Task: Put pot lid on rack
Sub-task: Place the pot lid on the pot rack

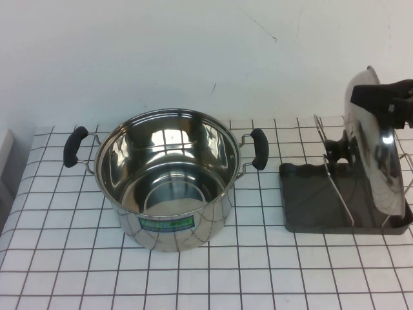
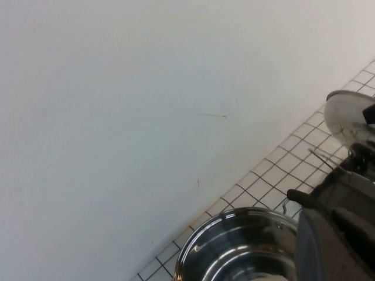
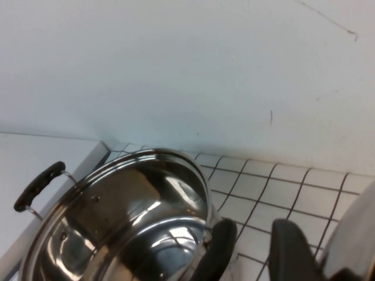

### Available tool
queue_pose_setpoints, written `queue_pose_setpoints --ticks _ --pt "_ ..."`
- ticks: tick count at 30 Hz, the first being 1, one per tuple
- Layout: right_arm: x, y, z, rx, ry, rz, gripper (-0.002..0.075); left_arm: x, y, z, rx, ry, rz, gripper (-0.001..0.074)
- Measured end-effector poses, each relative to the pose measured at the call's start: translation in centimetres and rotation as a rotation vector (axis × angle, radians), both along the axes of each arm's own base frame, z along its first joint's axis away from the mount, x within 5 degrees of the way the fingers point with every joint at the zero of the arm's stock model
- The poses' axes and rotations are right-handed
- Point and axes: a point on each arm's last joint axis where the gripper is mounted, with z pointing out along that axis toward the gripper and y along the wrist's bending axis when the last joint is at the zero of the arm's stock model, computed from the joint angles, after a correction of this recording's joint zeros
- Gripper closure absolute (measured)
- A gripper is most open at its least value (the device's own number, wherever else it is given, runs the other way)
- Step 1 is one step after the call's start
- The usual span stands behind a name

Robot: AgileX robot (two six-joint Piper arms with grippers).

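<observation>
The pot lid stands almost upright on the rack at the right of the table, its lower edge down among the wire loops. Its black knob faces left, toward the pot. My right gripper is shut on the lid's upper rim. In the right wrist view one dark finger lies against the lid's rim. My left gripper is out of the high view; only its dark body shows in the left wrist view, above the pot.
The open steel pot with two black handles stands mid-table, left of the rack; it also shows in the right wrist view and the left wrist view. A white wall runs behind the tiled table.
</observation>
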Motion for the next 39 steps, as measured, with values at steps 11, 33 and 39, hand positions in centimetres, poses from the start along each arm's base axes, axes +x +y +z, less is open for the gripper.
queue_pose_setpoints --ticks 11,33,39 --pt "0.4 0.1 1.1 0.012 -0.034 0.015 0.0497 2.7 -1.4 -3.3 0.043 0.082 0.005 0.0736" --pt "3.0 0.0 -2.1 0.009 0.065 -0.003 0.0497 3.6 -2.2 -4.6 0.009 0.112 -0.003 0.0736" --pt "3.3 0.0 -2.1 0.007 0.062 -0.002 0.0435 3.5 -2.2 -4.7 0.013 0.119 -0.006 0.0736"
